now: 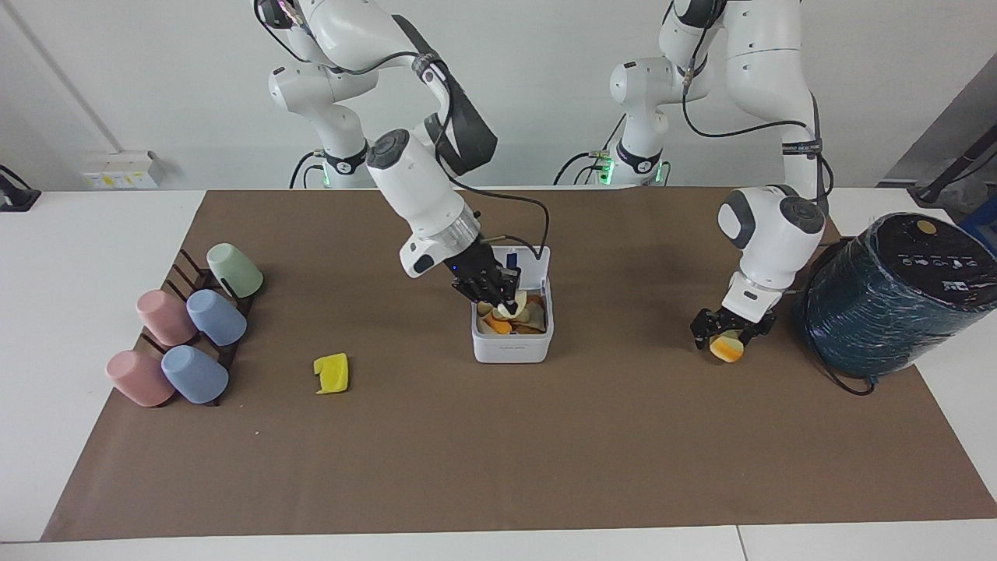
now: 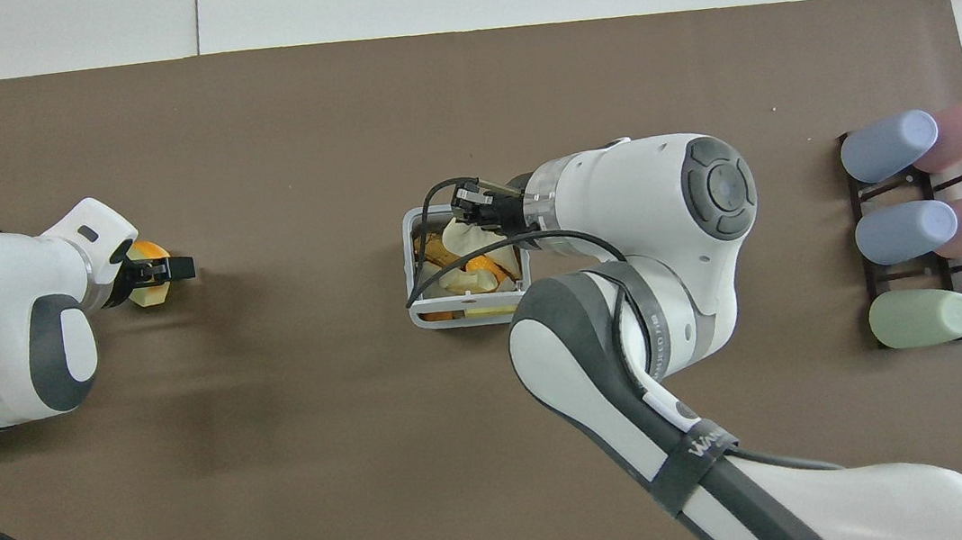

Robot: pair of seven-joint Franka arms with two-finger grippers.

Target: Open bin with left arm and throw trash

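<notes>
While five pastel plastic cups (image 1: 187, 331) rest on a dark rack at the desk's nine o'clock edge in the facing view, a yellow soft chunk (image 1: 332, 373) lies beside them. At centre, the right pincer (image 1: 498, 298) pinches a cream soft chunk (image 1: 508, 308) over the open white plastic bin (image 1: 512, 344). Toward three o'clock, the left pincer (image 1: 727, 331) hovers open over a yellow-and-orange chunk (image 1: 730, 347) beside a dark teal wrapped cylinder (image 1: 888, 300).
</notes>
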